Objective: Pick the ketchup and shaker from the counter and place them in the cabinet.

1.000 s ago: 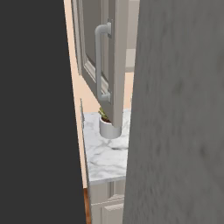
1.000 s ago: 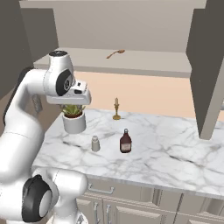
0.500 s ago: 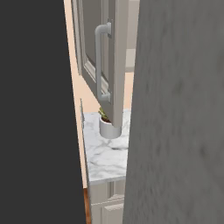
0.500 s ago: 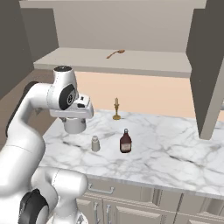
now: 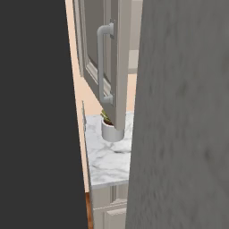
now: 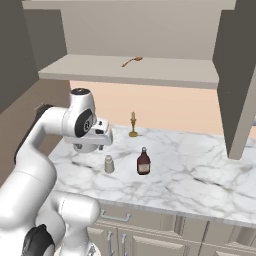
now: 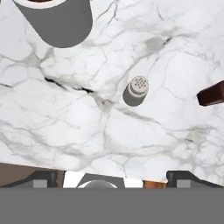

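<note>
The shaker (image 7: 136, 91), a small grey cylinder with a perforated top, stands upright on the white marble counter (image 7: 87, 131). It is just above centre in the hand view. The ketchup (image 7: 211, 94), a dark red-brown bottle, pokes in at the right edge. My gripper (image 7: 116, 180) is open and holds nothing, its dark fingertips (image 7: 43, 179) set wide apart well above the counter. From the right base view, the shaker (image 6: 109, 164) and ketchup (image 6: 143, 161) stand side by side, just right of and below the arm's wrist (image 6: 82, 122). The cabinet (image 6: 130, 70) is open above the counter (image 6: 200, 175).
A spoon (image 6: 132, 61) lies on the cabinet shelf. A brass candlestick (image 6: 133, 125) stands behind the bottle. A white plant pot (image 7: 57, 19) sits near the shaker, also seen as the pot (image 5: 112, 130) below an open cabinet door (image 5: 105, 62). Another open door (image 6: 240, 80) hangs at the right.
The hand has come down and slightly right, towards the counter beside the shaker. The jaws have opened a little wider. The shaker and ketchup have not moved.
</note>
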Robot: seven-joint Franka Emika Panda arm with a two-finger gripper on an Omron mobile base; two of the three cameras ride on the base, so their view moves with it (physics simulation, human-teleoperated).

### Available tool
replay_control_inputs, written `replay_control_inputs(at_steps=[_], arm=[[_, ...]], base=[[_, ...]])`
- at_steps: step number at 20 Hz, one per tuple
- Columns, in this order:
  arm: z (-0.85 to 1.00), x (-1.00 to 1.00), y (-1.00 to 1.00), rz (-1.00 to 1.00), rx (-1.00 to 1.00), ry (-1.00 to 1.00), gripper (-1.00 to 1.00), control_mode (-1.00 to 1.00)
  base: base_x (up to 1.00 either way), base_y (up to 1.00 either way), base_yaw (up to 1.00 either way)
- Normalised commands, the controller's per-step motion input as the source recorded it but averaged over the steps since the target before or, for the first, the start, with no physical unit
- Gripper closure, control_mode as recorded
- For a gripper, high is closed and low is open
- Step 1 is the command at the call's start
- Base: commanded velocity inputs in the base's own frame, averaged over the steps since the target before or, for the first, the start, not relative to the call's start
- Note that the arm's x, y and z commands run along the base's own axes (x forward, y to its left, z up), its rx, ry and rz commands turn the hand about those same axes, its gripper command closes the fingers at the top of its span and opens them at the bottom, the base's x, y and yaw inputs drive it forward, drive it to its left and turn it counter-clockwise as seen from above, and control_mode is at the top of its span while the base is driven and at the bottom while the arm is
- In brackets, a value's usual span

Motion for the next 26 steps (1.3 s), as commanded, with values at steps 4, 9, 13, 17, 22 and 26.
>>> replay_control_inputs(at_steps=[4,9,13,17,22,26], arm=[[-0.23,0.07,-0.14,0.0,0.0,0.0,-1.0,-1.0],[-0.2,0.13,-0.05,0.0,0.0,0.0,-1.0,-1.0],[-0.2,0.05,-0.07,0.0,0.0,0.0,-1.0,-1.0],[-0.17,0.02,-0.06,0.0,0.0,0.0,-1.0,-1.0],[-0.1,0.11,-0.01,0.0,0.0,0.0,-1.0,-1.0],[-0.14,0.12,-0.06,0.0,0.0,0.0,-1.0,-1.0]], base=[[0.0,0.0,0.0],[0.0,0.0,0.0],[0.0,0.0,0.0],[0.0,0.0,0.0],[0.0,0.0,0.0],[0.0,0.0,0.0]])
